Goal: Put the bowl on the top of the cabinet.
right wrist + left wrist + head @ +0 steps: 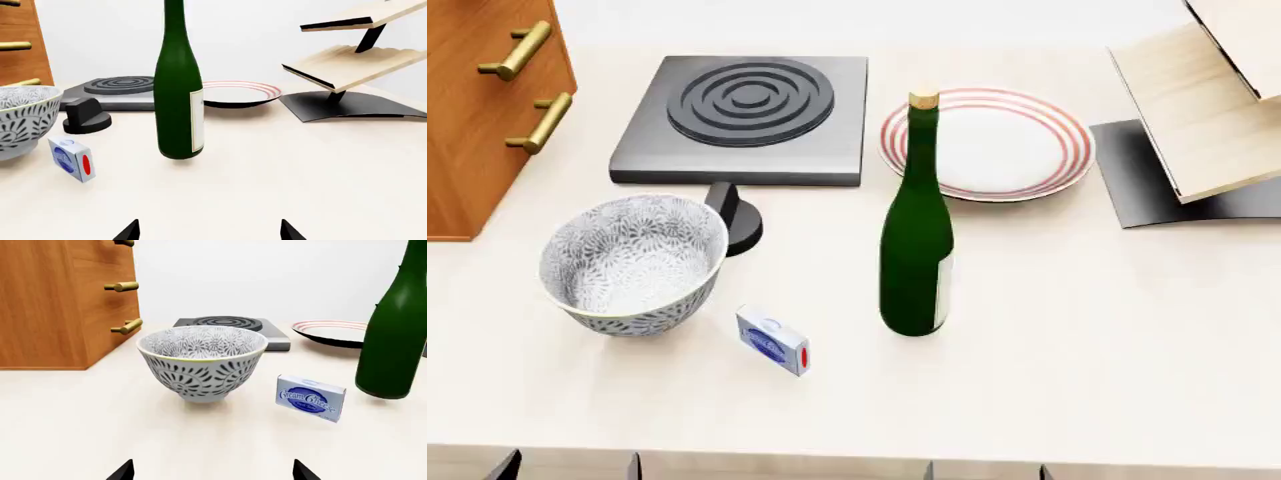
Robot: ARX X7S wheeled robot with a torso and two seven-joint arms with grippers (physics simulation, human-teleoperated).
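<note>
Both pairs of jaws stand spread and grip nothing: in the left wrist view the left gripper (212, 472) faces the patterned bowl (201, 361) upright on the pale table (80, 425), with the wooden cabinet (60, 300) beside it, a cream cheese box (311, 397) near its other side, a green wine bottle (395, 330) further over and a hotplate (230, 326) behind. From the head view, a black knob (734, 215) sits just beside the bowl's far rim, and a red-striped plate (994, 142) lies behind the bottle. Seen from the right wrist, the right gripper (208, 231) faces the bottle, with a slanted pale wood rack (350, 60) well off to one side.
</note>
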